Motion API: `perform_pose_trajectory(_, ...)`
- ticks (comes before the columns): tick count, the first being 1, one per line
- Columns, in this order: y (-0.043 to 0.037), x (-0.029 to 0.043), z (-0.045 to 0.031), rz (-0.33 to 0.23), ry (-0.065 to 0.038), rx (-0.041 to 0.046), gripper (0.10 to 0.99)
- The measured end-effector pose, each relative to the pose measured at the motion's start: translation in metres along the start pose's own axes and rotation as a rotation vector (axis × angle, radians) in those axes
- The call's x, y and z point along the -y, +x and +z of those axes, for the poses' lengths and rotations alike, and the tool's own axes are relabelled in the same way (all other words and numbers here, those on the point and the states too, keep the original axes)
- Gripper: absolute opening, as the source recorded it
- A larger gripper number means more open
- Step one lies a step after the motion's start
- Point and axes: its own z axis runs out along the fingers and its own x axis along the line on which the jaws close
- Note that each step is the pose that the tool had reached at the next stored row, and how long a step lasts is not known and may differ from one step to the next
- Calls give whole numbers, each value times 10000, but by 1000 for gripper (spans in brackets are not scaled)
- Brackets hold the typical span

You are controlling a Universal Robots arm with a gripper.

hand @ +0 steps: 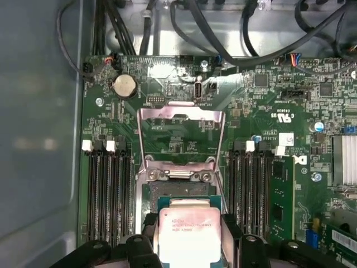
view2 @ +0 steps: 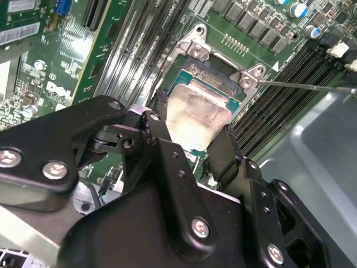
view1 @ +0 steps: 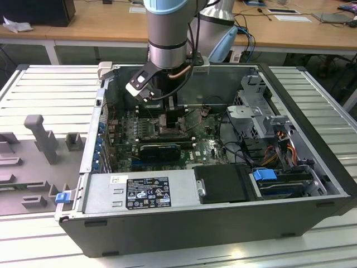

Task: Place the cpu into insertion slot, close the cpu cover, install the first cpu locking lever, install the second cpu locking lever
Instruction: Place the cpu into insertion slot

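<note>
Ribbed grey bench (view1: 39, 84) carries open black computer case (view1: 184, 229); wooden bench (view1: 100, 22) behind. Printed label (view1: 148, 192) on grey power supply box (view1: 106, 192), text too small to read. Green circuit board (hand: 268, 100) hemmed by case walls and cables (hand: 223, 33). End effector (view2: 192, 117) clenched on cpu (hand: 187, 234). cpu cover (hand: 181, 114) swung open. cpu over insertion slot (hand: 178, 176), contact unclear; memory slots (hand: 106, 190) close either side. cpu face print unreadable.
</note>
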Motion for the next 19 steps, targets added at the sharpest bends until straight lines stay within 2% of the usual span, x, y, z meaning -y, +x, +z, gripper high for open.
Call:
perform_pose_trajectory(6, 48, 14, 144, 146, -3, 9, 533)
perform_pose_trajectory(13, 46, 8, 235, 282, 14, 19, 533)
perform_pose_trajectory(19, 55, -15, 261, 308, 50, 20, 533)
